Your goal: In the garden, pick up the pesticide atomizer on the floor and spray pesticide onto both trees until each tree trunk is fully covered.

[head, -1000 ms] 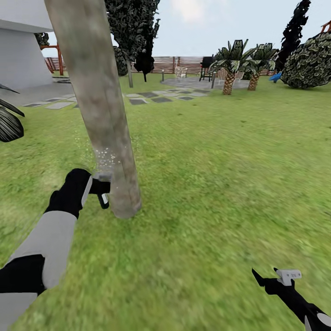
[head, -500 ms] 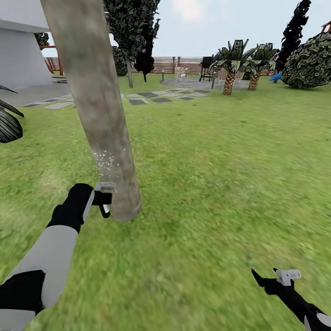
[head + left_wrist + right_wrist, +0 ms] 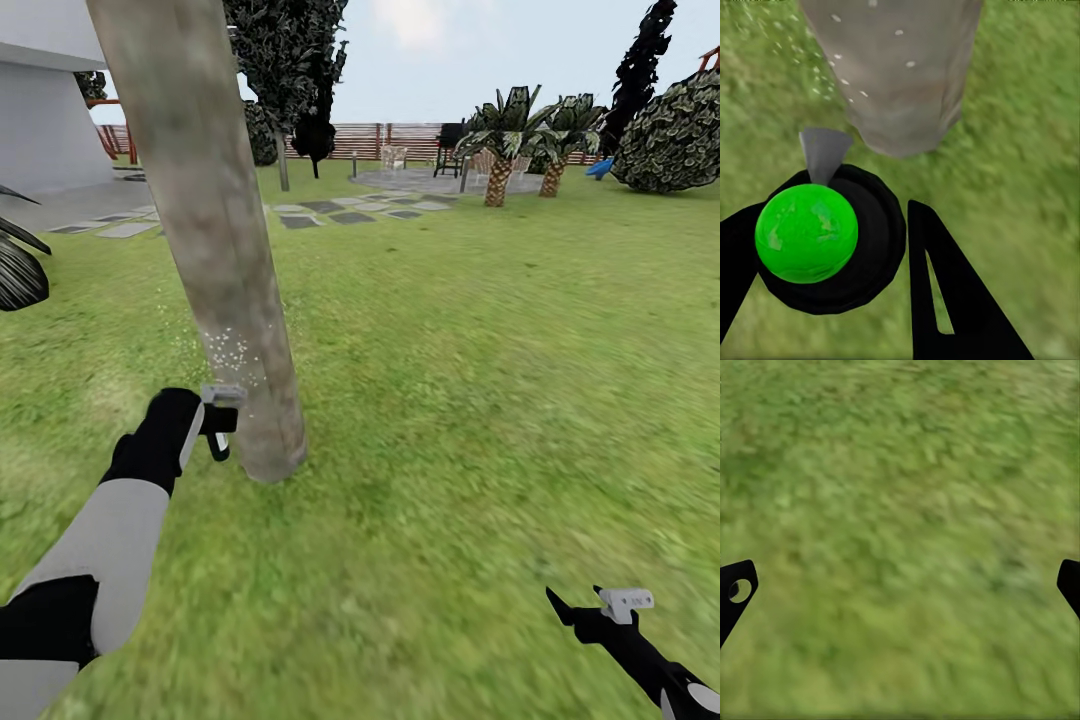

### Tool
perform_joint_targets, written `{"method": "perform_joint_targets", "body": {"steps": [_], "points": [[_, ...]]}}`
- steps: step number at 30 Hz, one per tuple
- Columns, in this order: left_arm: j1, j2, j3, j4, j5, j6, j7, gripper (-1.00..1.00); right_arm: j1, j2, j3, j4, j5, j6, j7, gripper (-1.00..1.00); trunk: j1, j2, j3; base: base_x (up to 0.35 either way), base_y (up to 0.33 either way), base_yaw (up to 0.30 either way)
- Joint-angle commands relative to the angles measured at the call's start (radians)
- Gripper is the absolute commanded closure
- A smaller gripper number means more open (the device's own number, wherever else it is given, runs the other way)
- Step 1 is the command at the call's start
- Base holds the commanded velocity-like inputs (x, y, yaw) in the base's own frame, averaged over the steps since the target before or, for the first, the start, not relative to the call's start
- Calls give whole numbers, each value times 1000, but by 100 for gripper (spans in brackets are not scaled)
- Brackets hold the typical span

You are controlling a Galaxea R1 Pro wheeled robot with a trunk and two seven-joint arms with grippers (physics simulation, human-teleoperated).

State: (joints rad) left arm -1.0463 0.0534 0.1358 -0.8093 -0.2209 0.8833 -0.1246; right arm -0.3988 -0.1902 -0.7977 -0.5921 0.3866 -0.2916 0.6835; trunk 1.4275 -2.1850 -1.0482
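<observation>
- Right now the left gripper [image 3: 862,247] has its fingers [image 3: 945,300] closed on the pesticide atomizer [image 3: 832,236], seen from above as a dark round body with a bright green cap and a grey nozzle aimed at the tree trunk [image 3: 904,67].
- From the head camera, the left gripper [image 3: 215,425] holds the bottle low, just beside the base of the tree trunk [image 3: 215,240], on its left; pale specks dot the bark right above it.
- Off at the near right, the right gripper [image 3: 575,612] hangs over bare grass [image 3: 480,380], fingers [image 3: 735,589] spread wide with nothing between them.
- Risk: the nozzle sits so low and close that spray would likely land in one small patch, leaving the upper trunk and the far side uncovered.
- Crowding closer could knock the bottle against the bark and twist it in the grip.
- Far back stand palms [image 3: 500,140] and a fence [image 3: 390,140].
</observation>
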Motion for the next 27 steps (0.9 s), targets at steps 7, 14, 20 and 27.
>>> {"method": "perform_joint_targets", "body": {"steps": [7,14,20,27], "points": [[94,0,4,5,4,-68,0,100,0,0,0,0,0,0,0,-100,0,0,0,0,0,0],[106,3,10,9,3,-69,2,100,0,-1,0,0,0,0,1,-100,0,0,0,0,0,0],[130,1,9,22,5,-90,3,100,0,-2,0,0,0,0,1,-100,0,0,0,34,-6,0],[133,3,10,25,4,-91,45,100,0,-1,1,0,0,0,1,-100,0,0,0,271,-131,35]]}}
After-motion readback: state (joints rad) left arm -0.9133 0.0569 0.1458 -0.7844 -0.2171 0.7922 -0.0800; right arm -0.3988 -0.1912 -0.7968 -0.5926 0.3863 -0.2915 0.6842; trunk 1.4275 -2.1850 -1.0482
